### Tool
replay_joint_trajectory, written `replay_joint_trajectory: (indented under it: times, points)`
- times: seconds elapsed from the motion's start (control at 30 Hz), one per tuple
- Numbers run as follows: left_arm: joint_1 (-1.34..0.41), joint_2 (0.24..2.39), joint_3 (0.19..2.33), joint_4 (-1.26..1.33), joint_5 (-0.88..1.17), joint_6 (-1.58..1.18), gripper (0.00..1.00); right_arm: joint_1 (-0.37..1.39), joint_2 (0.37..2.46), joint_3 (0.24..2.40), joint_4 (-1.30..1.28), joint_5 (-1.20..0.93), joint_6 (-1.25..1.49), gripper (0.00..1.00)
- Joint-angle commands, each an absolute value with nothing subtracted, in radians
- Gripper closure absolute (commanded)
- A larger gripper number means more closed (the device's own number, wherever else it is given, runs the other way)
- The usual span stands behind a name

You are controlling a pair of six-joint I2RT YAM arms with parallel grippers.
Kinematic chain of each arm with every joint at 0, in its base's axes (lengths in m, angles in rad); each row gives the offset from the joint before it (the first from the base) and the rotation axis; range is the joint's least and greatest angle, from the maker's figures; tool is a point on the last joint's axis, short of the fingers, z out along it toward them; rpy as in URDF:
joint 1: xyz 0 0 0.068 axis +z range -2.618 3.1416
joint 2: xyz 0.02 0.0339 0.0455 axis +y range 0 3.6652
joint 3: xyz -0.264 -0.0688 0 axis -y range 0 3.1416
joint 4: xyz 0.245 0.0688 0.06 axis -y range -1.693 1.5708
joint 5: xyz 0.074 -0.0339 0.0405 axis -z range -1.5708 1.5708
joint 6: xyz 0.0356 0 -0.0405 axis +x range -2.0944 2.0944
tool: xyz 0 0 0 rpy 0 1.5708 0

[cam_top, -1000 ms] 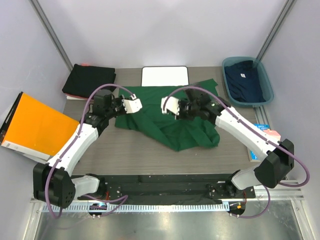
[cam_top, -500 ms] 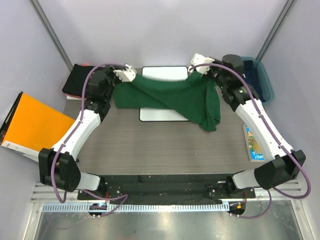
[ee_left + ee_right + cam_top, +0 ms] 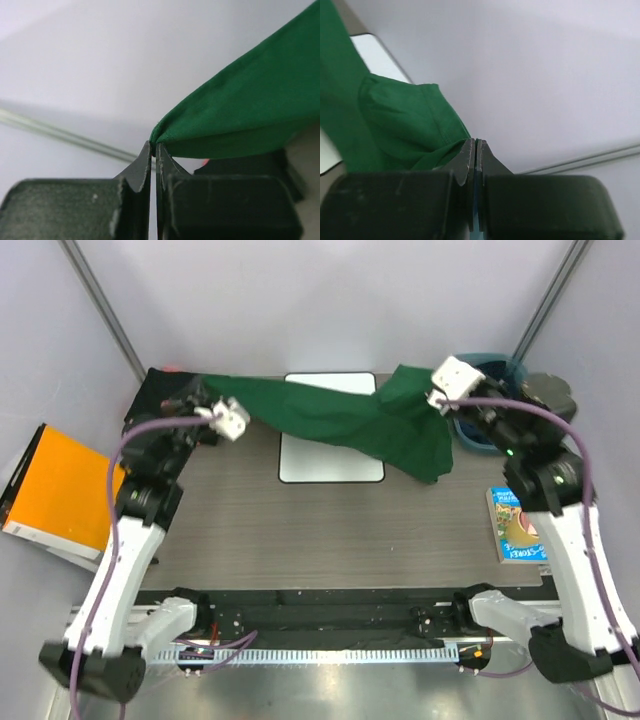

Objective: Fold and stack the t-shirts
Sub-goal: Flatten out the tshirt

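Note:
The dark green t-shirt (image 3: 340,415) hangs stretched in the air between both grippers, above the white board (image 3: 330,455). My left gripper (image 3: 232,410) is shut on its left corner; the pinched cloth (image 3: 225,115) shows in the left wrist view at the jaw tips (image 3: 154,145). My right gripper (image 3: 437,392) is shut on the right corner, with green cloth (image 3: 395,120) bunched at its tips (image 3: 476,141). Folded black t-shirts (image 3: 160,390) lie at the back left, partly hidden by the green shirt. A navy t-shirt lies in the blue bin (image 3: 490,435), mostly hidden by the right arm.
An orange folder (image 3: 55,490) leans off the table's left edge. A picture book (image 3: 517,525) lies at the right edge. The grey walls stand close behind and at both sides.
Both grippers have lifted the green shirt off the table and pulled it apart, left gripper going left, right gripper going right. The shirt now hangs taut and high over the board.

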State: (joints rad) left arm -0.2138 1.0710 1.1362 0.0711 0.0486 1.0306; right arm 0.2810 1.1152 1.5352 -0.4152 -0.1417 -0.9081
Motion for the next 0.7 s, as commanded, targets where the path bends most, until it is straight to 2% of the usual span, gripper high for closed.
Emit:
replay_joint_trajectory:
  times: [0.0, 0.1, 0.17, 0.23, 0.33, 0.47, 0.57, 0.67]
  points:
    - [-0.210, 0.777, 1.024, -0.302, 0.395, 1.092, 1.00, 0.278, 0.954, 1.560, -0.782, -0.389, -0.837, 0.99]
    - [-0.210, 0.638, 1.049, -0.451, 0.500, 1.075, 1.00, 0.278, 0.917, 1.672, -0.994, -0.457, -0.882, 0.99]
    - [-0.210, 0.606, 1.097, -0.553, 0.535, 1.075, 1.00, 0.278, 0.963, 1.855, -1.153, -0.471, -0.908, 0.99]
    - [-0.210, 0.592, 1.176, -0.603, 0.534, 1.072, 1.00, 0.278, 0.998, 2.037, -1.222, -0.500, -0.896, 0.99]
    - [-0.212, 0.632, 1.252, -0.577, 0.503, 1.103, 1.00, 0.278, 1.061, 2.143, -1.237, -0.502, -0.870, 0.99]
    - [-0.210, 0.754, 1.270, -0.480, 0.416, 1.150, 1.00, 0.279, 1.072, 2.025, -1.034, -0.448, -0.972, 0.99]
    - [-0.209, 0.905, 1.243, -0.368, 0.333, 1.236, 1.00, 0.278, 1.147, 1.959, -0.960, -0.416, -1.056, 0.99]
    - [-0.192, 1.086, 1.287, -0.389, 0.301, 1.299, 1.00, 0.247, 1.251, 1.944, -0.939, -0.452, -1.103, 0.99]
